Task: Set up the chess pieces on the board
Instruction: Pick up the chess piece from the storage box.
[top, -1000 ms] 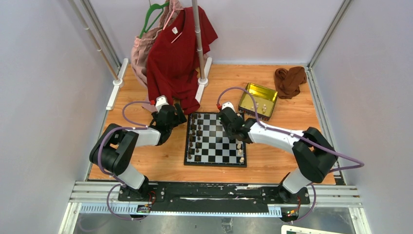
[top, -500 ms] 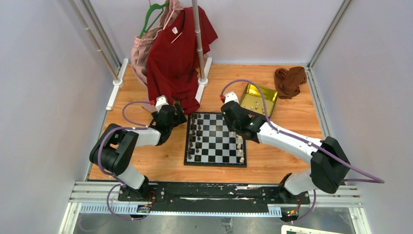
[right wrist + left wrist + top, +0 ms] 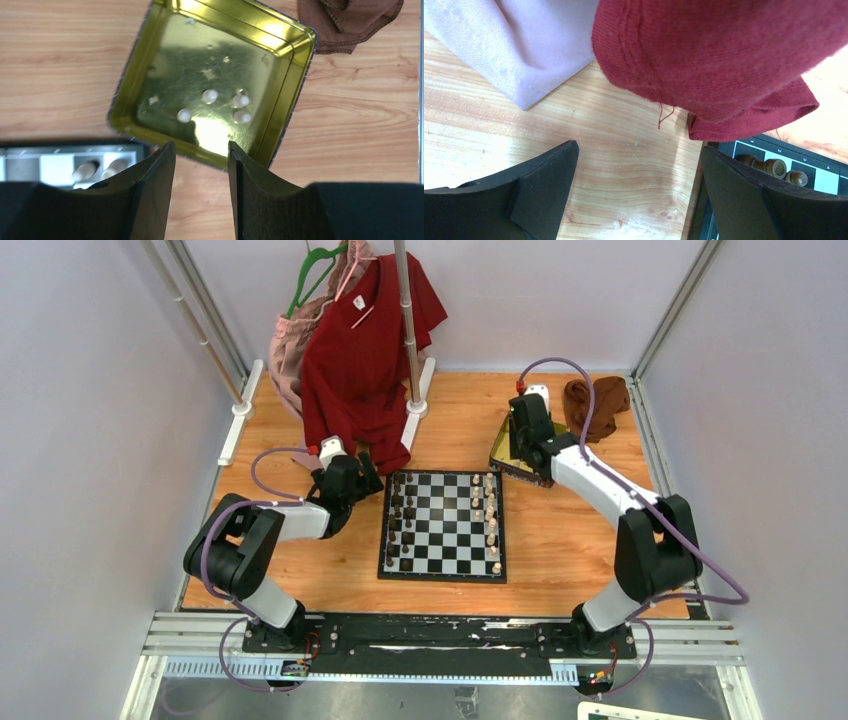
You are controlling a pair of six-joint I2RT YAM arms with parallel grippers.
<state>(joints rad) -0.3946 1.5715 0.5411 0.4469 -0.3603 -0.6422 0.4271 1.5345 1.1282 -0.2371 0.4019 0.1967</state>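
The board (image 3: 443, 525) is lying on the counter (image 3: 560, 560), dark pieces (image 3: 398, 512) lining its 9 o'clock edge, light pieces (image 3: 491, 530) its 3 o'clock. The left jaws are hanging released at its 10 o'clock, the right jaws released over the tin (image 3: 175, 75) at 1 o'clock.

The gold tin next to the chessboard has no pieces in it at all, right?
Not quite. The gold tin next to the chessboard is not empty: four small cream chess pieces sit on its bottom. The right wrist view shows them clearly.
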